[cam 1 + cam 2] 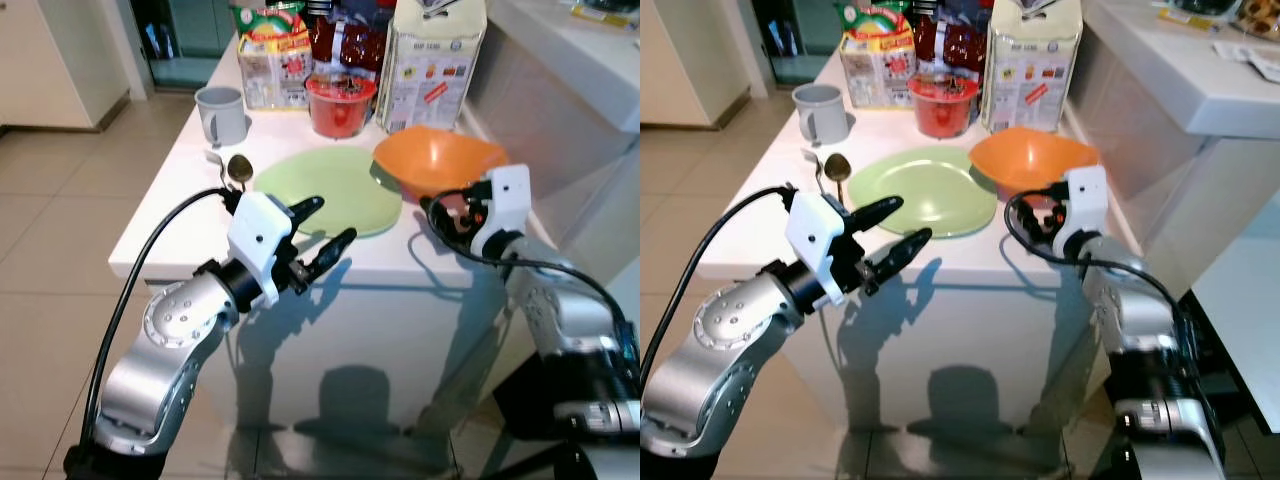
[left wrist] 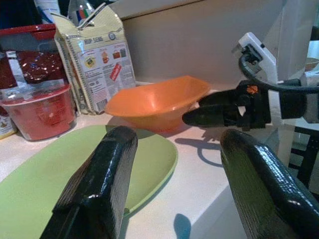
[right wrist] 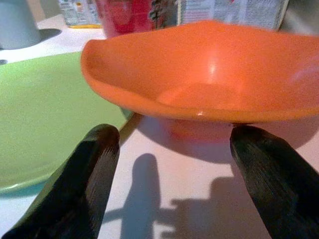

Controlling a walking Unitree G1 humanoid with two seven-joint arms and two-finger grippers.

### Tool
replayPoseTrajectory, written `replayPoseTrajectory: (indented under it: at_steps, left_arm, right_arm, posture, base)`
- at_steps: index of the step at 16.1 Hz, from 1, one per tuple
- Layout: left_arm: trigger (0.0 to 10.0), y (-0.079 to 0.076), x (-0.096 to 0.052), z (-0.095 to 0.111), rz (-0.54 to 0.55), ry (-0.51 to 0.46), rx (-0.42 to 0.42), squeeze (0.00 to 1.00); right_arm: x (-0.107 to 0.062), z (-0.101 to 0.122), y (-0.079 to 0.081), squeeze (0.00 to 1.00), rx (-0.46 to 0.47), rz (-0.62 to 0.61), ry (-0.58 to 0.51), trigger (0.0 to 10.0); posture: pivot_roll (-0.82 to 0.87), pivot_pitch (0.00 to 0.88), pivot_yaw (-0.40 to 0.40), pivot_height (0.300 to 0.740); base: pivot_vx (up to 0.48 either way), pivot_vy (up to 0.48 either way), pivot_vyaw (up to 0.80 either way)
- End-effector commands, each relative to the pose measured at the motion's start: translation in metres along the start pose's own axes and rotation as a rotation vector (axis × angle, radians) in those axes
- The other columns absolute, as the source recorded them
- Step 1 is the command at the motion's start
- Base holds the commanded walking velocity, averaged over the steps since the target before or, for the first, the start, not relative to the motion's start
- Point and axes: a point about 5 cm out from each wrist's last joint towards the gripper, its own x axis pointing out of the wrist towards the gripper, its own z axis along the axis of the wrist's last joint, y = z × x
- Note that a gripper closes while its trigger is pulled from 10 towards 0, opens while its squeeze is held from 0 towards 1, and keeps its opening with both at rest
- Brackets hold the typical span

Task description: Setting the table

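A light green plate lies near the front of the white table. An orange bowl sits at the plate's right edge, overlapping it slightly. Left of the plate lie a spoon and a fork, with a grey mug behind them. My left gripper is open and empty, hovering at the table's front edge just before the plate. My right gripper is open and empty too, low over the table right in front of the bowl, pointing at it.
Along the back of the table stand a red tub, a tall carton and a snack bag. A white counter rises close on the right. Tiled floor spreads to the left.
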Motion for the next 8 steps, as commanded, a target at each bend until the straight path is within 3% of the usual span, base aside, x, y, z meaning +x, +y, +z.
replayPoseTrajectory:
  at_steps: [1,3,6,8]
  left_arm:
    - [10.0,-0.003,0.001,0.0,-0.007,0.005,0.004,0.0]
    - [10.0,-0.005,0.001,-0.001,-0.011,0.008,-0.003,0.0]
    - [10.0,-0.006,0.0,-0.001,-0.008,0.009,-0.004,0.0]
    - [10.0,-0.006,-0.001,-0.002,-0.005,0.01,-0.007,0.0]
  right_arm:
    - [-0.002,0.006,0.001,0.0,0.027,0.01,-0.012,10.0]
    - [-0.004,0.002,0.014,0.0,0.079,0.06,0.037,10.0]
    - [-0.003,-0.007,0.019,0.0,0.089,0.054,0.112,10.0]
    - [0.001,-0.001,0.029,0.0,0.222,0.068,0.107,10.0]
  posture:
    - [0.01,0.0,-0.01,0.74]
    - [0.01,0.0,-0.017,0.74]
    - [0.01,0.0,-0.022,0.74]
    - [0.01,0.0,-0.028,0.74]
  base:
    - [0.0,0.0,0.0]
    - [0.0,0.0,0.0]
    - [0.0,0.0,0.0]
    - [0.0,0.0,0.0]
